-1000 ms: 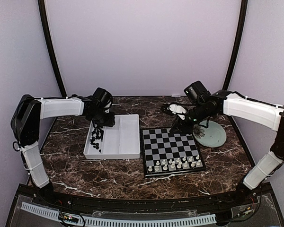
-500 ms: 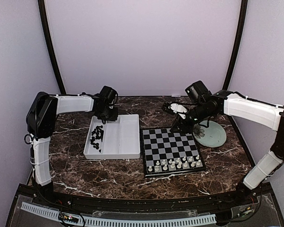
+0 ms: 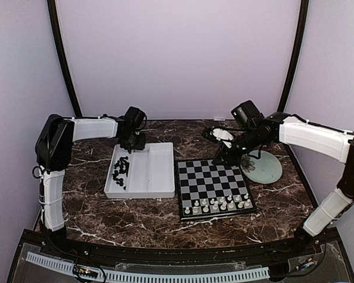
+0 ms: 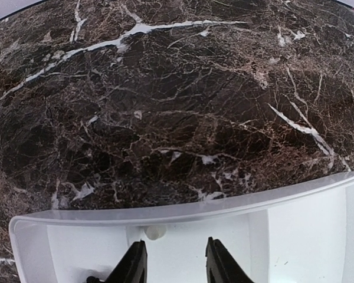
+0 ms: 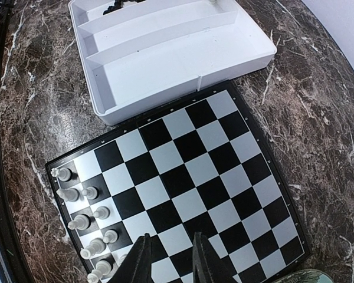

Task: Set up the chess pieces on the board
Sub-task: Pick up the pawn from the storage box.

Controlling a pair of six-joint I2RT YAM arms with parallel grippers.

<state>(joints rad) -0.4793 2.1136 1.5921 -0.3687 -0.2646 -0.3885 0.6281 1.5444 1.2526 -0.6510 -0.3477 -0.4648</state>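
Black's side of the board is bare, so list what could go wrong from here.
1. The black pieces lie heaped in one compartment of the white tray; the open left gripper may pinch two at once.
2. That gripper hangs over the tray's far wall and could strike it going down.
3. The white pieces stand packed on the board; the open right gripper above it could topple them.

Pale lilac walls [image 3: 177, 53] enclosed a dark brown, white-veined marble surface [image 3: 135, 215]; two black poles [image 3: 62, 59] rose behind.
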